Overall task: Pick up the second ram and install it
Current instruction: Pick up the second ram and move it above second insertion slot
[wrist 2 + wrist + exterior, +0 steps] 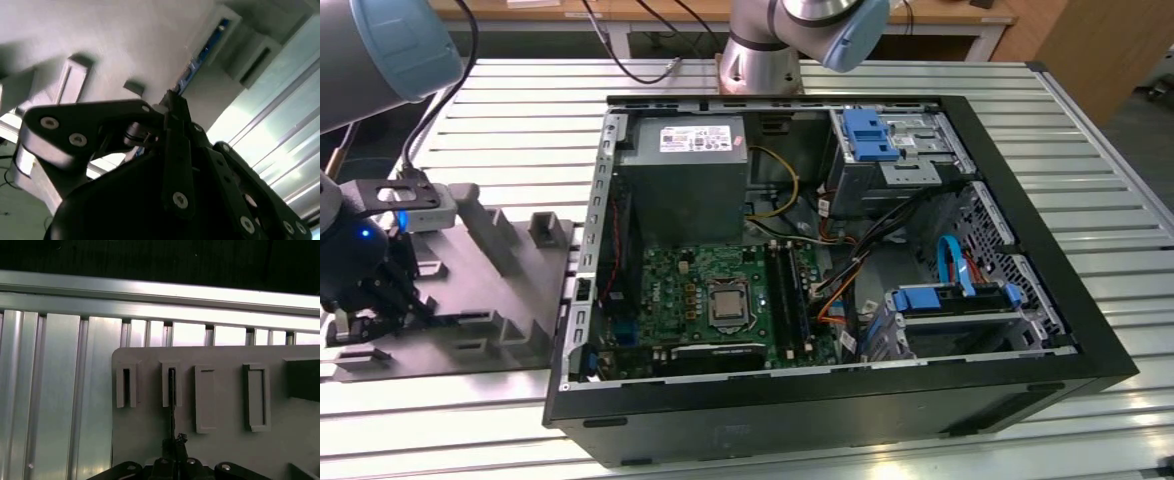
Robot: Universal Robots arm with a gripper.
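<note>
Blue-green ram [204, 51] stands edge-on at slot of grey holder [225, 450]. Gripper [174, 102] jaws narrow, pinching its upper edge. Likely light, stiff, thin, fragile; grip board edges, not chips.

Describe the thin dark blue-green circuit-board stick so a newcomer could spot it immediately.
Beside the open black computer case lies a grey slotted holder. The stick stands edge-on in one narrow slot by the gripper, a dark blade among plain grey blocks.
</note>
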